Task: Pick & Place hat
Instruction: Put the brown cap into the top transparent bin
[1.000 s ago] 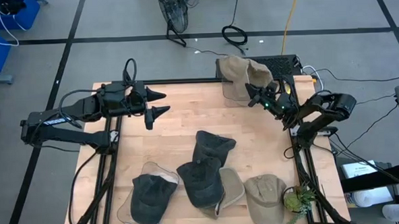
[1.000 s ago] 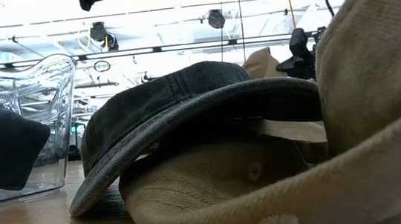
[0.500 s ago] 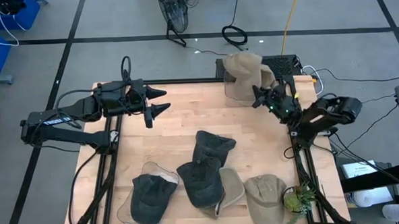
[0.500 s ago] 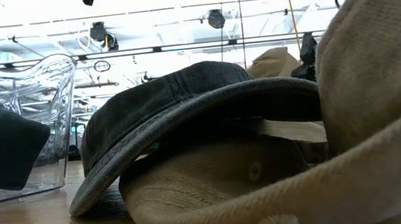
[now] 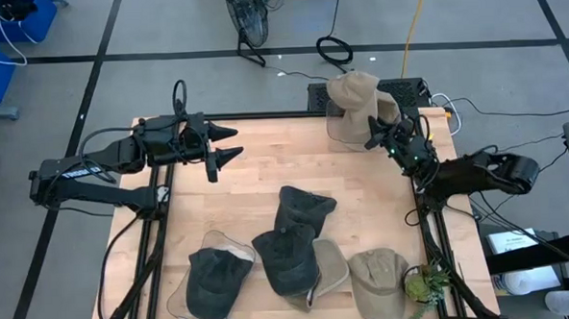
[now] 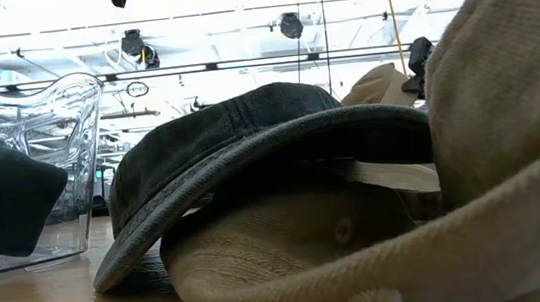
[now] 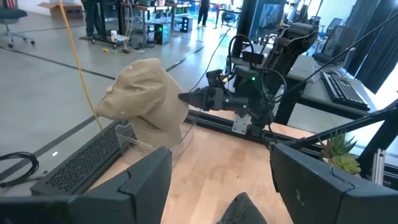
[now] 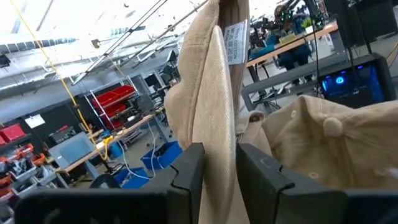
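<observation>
A tan hat (image 5: 352,91) stands bunched up over a clear bin (image 5: 336,128) at the table's far right corner. My right gripper (image 5: 371,136) is shut on it; the left wrist view shows the tan hat (image 7: 142,99) beside that gripper (image 7: 185,96). A second tan hat (image 8: 323,140) lies in the bin. My left gripper (image 5: 228,146) hangs open over the table's far left, holding nothing. Two dark hats (image 5: 302,207) (image 5: 287,257) and two tan hats (image 5: 378,278) lie in a heap near the front edge. My right gripper pinches a fold of the tan hat's cloth (image 8: 217,118) between its two fingers (image 8: 189,168), near the inner band with its white label (image 8: 233,40). The fingers come about level from the table's right side. The hat stands upright beside them, its lower part (image 7: 155,134) down in the clear bin.
A clear container (image 5: 180,294) at the front left holds a dark hat (image 5: 213,278). A small green plant (image 5: 423,286) sits at the front right corner. Bare wood lies between the two grippers. In the low view the heaped hats (image 6: 249,143) fill the foreground.
My right gripper has carried the tan hat a short way toward the table's far right corner, over the clear bin. The hat, which lay spread wider over the bin, now stands bunched and taller. The right arm's elbow has swung out to the right.
</observation>
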